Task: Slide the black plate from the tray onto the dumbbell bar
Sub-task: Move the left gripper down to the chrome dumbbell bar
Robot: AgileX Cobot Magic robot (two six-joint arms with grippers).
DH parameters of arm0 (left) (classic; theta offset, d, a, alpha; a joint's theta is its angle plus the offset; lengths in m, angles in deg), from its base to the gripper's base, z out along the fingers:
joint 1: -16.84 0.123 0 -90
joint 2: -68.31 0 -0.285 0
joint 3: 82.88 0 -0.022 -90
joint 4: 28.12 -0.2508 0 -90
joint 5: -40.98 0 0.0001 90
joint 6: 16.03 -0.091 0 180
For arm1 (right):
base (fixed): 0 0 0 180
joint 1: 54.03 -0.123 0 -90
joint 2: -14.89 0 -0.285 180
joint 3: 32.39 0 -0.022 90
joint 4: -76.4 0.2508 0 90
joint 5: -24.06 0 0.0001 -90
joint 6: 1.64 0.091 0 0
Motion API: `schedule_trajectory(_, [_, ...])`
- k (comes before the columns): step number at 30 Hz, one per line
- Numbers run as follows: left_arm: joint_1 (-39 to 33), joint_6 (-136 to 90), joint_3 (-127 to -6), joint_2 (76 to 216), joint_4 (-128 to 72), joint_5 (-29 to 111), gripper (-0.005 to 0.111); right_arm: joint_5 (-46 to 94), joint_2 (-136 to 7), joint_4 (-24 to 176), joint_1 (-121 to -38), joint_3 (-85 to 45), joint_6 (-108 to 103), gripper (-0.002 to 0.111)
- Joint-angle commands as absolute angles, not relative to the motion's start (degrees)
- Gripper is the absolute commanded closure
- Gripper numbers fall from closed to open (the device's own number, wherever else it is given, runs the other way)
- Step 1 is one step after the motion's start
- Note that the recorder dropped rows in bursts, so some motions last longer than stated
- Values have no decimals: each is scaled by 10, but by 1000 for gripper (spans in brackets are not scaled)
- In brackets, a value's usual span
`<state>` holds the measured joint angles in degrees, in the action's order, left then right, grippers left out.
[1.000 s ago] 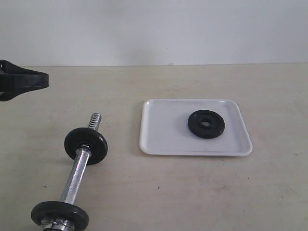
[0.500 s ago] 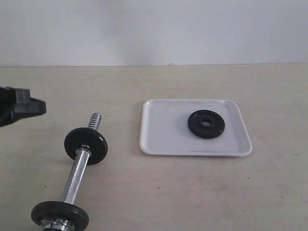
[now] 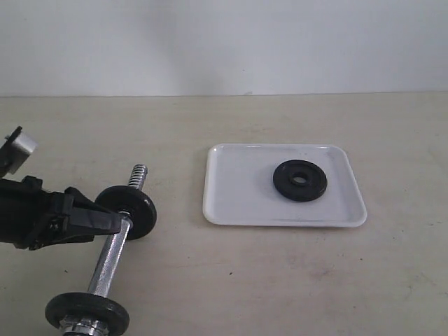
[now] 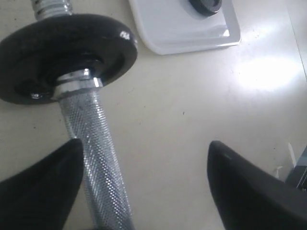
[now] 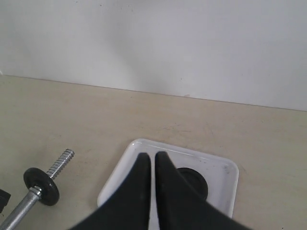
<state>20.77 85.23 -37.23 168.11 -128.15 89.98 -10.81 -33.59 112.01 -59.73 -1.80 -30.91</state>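
Jaws of the left gripper (image 4: 146, 153) stood apart astride the dumbbell bar (image 4: 98, 163), low at the exterior view's left, probably to steady it for loading. Right gripper (image 5: 153, 160) hung pinched together, empty, well short of the tray (image 3: 231, 192), where the black plate (image 3: 299, 180) lay flat, right of centre.

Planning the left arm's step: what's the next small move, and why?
Probably close the left gripper on the dumbbell bar. Its jaws are open and straddle the knurled shaft, which sits close to one of them. The black plate lies untouched in the tray, so steadying the bar likely comes first.
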Motion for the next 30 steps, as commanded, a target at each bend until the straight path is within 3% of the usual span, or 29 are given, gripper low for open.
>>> schedule_trajectory(1, [208, 846, -369, 1699, -1280, 868, 39, -113, -336, 1121, -598, -22, -311, 107])
schedule_trajectory(9, [195, 854, -369, 1707, -1280, 799, 39, -113, -336, 1121, -598, -22, -311, 107])
schedule_trajectory(16, [55, 859, -370, 1707, -1213, 631, 42, -116, -336, 1121, -598, -22, -311, 107])
schedule_trajectory(30, [-23, 898, -370, 1707, -1159, 514, 47, -136, -336, 1121, -598, -22, -318, 107])
